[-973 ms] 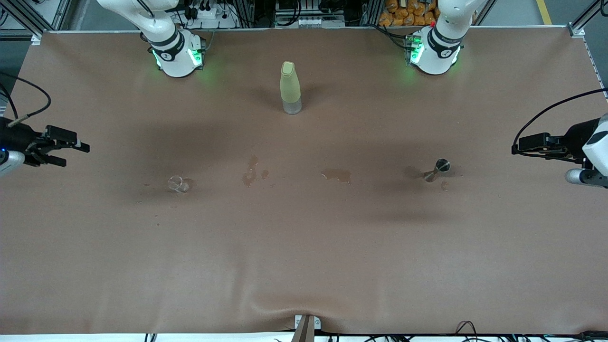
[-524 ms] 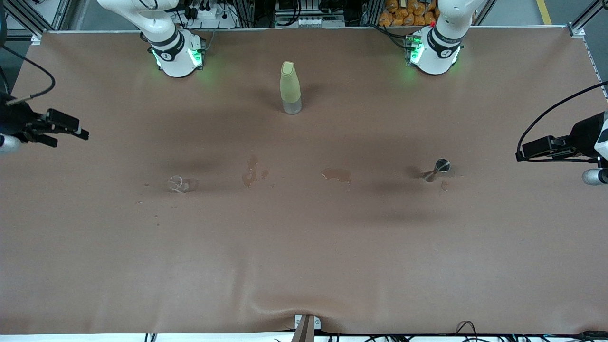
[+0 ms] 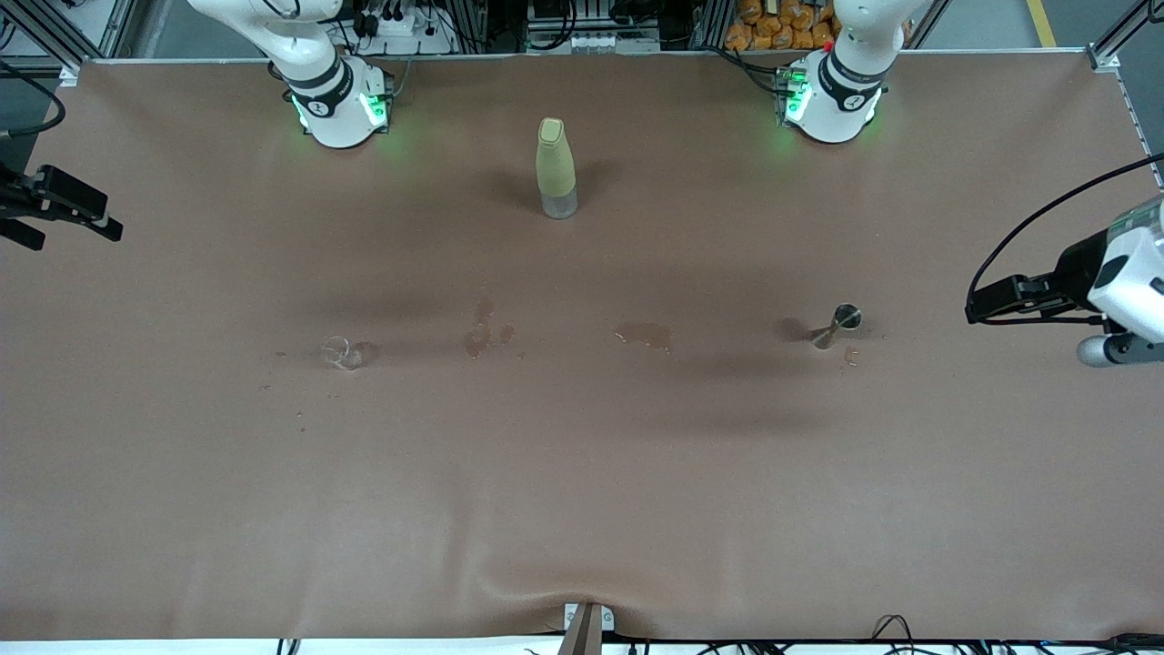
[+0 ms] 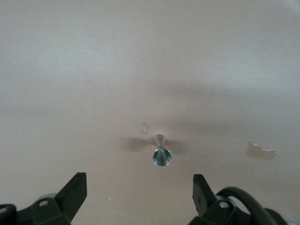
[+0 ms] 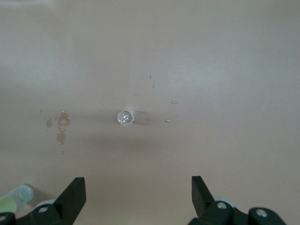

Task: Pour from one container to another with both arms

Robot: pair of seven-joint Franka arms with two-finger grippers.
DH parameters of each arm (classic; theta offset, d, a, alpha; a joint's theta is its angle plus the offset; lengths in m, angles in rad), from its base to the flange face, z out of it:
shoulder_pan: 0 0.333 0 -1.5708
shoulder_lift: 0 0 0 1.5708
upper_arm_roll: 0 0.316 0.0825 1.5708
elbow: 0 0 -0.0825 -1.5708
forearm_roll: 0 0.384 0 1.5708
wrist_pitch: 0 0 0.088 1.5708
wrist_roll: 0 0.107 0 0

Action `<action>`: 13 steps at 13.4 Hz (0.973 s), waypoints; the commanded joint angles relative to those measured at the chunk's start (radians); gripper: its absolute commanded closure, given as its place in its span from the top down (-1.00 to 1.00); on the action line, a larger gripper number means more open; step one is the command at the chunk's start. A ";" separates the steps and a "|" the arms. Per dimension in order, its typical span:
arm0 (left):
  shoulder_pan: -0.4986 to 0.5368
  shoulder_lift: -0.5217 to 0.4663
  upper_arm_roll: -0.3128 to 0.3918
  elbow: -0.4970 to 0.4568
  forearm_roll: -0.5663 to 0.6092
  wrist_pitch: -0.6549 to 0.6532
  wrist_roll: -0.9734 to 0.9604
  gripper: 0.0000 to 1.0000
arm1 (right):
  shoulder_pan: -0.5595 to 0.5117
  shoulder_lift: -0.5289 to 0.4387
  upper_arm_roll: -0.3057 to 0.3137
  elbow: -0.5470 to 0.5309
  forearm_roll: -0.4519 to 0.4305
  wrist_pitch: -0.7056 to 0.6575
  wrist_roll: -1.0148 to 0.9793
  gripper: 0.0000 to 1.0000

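Front view: a brown-covered table (image 3: 582,473) with two white arms whose bases stand along its top edge. A yellow-green bottle (image 3: 556,166) stands upright between the bases, at 12 o'clock from the table's centre. A small clear glass (image 3: 338,351) stands toward the right arm's end, at about 9 o'clock from the centre; a metal jigger (image 3: 837,326) stands upright toward the left arm's end, at about 3 o'clock. Between the glass and the jigger lie two wet stains (image 3: 482,332), both nearer to the front camera than the bottle. The right gripper (image 3: 55,214) hangs over the table's edge at the right arm's end, at roughly 10 o'clock from the glass. The left gripper (image 3: 1005,300) hangs over the left arm's end, at 3 o'clock from the jigger and well apart from it.

Left wrist view: the left gripper's fingers (image 4: 75,190) are spread wide and carry nothing; the jigger (image 4: 161,152) shows between them on the table below, with small droplets beside it.

Right wrist view: the right gripper's fingers (image 5: 75,192) are likewise spread wide and empty; the glass (image 5: 125,117) stands on the table below, with the bottle's base (image 5: 21,193) visible at the picture's edge.
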 commanded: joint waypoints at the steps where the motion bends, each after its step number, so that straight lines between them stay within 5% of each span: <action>1: -0.173 -0.059 0.225 -0.008 -0.059 0.006 0.007 1.00 | -0.048 0.016 0.042 0.034 -0.026 -0.017 0.024 1.00; 6: -0.452 -0.110 0.556 -0.031 -0.142 0.035 0.071 1.00 | -0.119 0.013 0.122 0.034 -0.056 -0.029 0.070 1.00; 9: -0.451 -0.196 0.560 -0.161 -0.150 0.091 0.123 1.00 | -0.114 0.014 0.132 0.034 -0.068 -0.029 0.073 1.00; 13: -0.451 -0.193 0.558 -0.157 -0.149 0.101 0.129 1.00 | -0.111 0.017 0.122 0.034 -0.069 -0.029 0.064 1.00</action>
